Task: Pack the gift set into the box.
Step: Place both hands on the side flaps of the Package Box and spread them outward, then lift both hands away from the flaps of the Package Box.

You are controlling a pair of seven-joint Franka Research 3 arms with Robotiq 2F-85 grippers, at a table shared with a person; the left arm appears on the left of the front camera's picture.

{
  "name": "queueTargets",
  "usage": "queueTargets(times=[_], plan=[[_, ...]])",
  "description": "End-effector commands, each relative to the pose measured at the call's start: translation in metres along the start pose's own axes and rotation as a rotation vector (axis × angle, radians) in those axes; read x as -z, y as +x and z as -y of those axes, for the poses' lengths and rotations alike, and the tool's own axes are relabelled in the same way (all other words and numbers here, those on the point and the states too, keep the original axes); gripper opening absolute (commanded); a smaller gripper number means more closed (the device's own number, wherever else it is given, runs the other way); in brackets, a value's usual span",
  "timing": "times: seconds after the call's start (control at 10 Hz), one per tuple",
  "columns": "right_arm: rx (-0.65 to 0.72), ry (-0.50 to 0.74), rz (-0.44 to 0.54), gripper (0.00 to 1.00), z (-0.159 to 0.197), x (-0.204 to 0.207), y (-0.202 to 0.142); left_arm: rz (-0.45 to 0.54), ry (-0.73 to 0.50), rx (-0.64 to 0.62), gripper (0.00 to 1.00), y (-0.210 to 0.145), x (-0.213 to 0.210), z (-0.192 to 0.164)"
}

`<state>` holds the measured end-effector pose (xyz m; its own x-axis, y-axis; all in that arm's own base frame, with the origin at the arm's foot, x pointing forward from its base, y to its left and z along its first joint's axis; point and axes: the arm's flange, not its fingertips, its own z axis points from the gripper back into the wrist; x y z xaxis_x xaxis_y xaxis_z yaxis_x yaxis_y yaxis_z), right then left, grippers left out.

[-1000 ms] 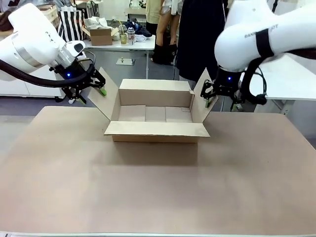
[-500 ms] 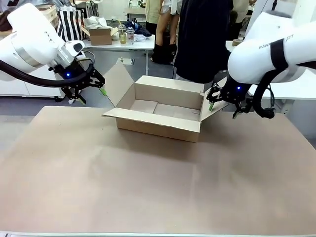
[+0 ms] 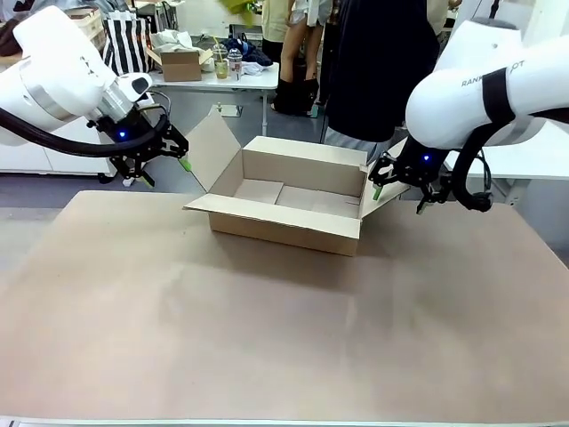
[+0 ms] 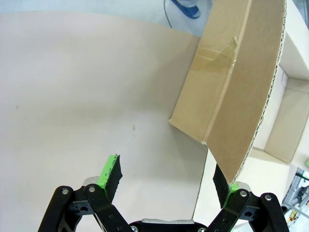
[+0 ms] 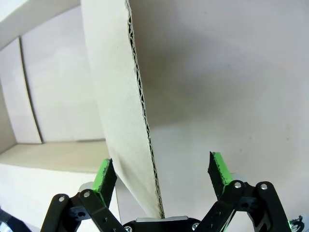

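Both jaws wide: our right gripper [image 3: 398, 197] straddles a flap [image 5: 116, 96] of the box [image 3: 284, 233], left gripper [image 3: 164, 170] just beside it; we should pinch squarely.

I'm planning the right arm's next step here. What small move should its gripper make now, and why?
Probably shut the right gripper on the right flap of the box: the flap's corrugated edge stands between its open green pads, so a grip looks ready. That should steady the box for packing. The left gripper hangs open beside the left flap.
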<state>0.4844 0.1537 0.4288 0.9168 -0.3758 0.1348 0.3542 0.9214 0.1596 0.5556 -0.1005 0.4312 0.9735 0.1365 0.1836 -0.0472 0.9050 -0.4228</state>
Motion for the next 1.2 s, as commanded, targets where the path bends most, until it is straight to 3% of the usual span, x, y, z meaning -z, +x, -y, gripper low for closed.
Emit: queueTargets(times=[0.0,1.1], plan=[[-0.001,-0.02,0.004,1.0,-0.003,-0.0019,0.0039,0.003,0.014,-0.009,1.0,-0.0015,-0.002,0.0012],[-0.001,-0.02,0.004,1.0,-0.003,-0.0019,0.0039,0.003,0.014,-0.009,1.0,-0.0015,-0.002,0.0012]])
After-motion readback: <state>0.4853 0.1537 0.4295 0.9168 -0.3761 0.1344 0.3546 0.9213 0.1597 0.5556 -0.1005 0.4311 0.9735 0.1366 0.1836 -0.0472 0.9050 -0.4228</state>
